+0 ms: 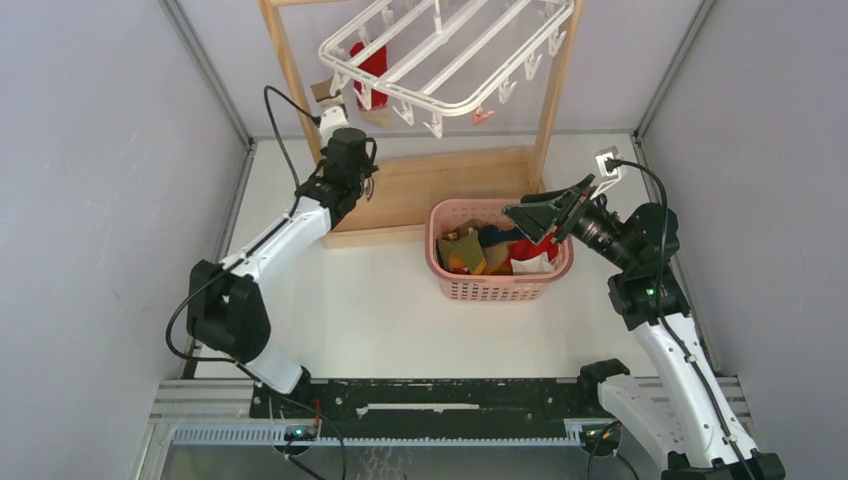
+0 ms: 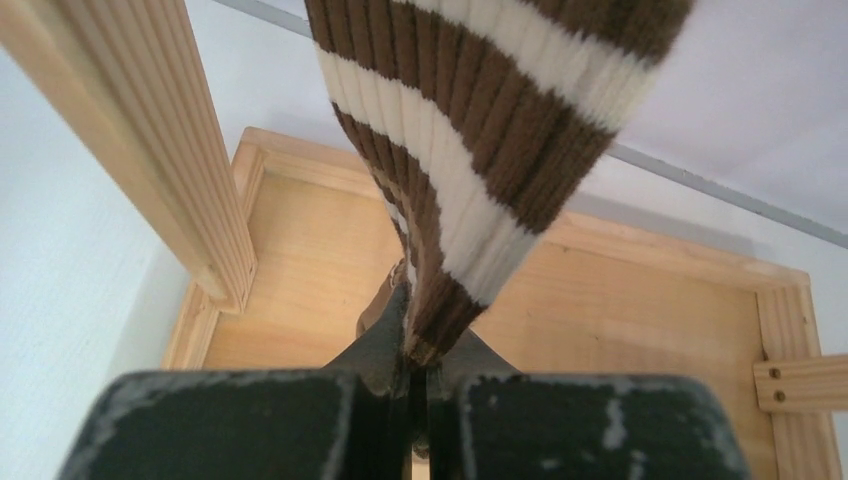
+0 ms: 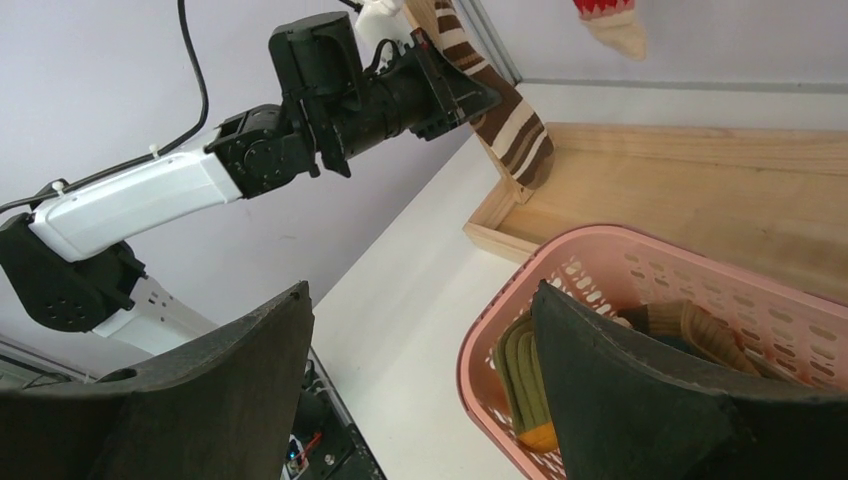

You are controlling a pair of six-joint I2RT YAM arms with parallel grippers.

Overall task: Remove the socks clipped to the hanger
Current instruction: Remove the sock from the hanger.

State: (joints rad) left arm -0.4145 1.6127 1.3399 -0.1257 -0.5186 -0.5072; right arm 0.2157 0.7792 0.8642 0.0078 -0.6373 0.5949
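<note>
Left gripper (image 2: 418, 350), 11 o'clock on tabletop: I see jaws pinching brown-and-cream striped ribbed sock (image 2: 480, 150) below white plastic hanger (image 1: 447, 104). Right gripper (image 1: 548, 212): jaws spread over pink plastic basket (image 1: 500, 288), 2 o'clock rim.

Ribbed knit cloth is seen in the striped sock (image 2: 470, 150), grained matt wood in the stand (image 2: 640, 320), smooth plastic in the hanger (image 1: 420, 97), perforated plastic in the basket (image 1: 497, 288)
</note>
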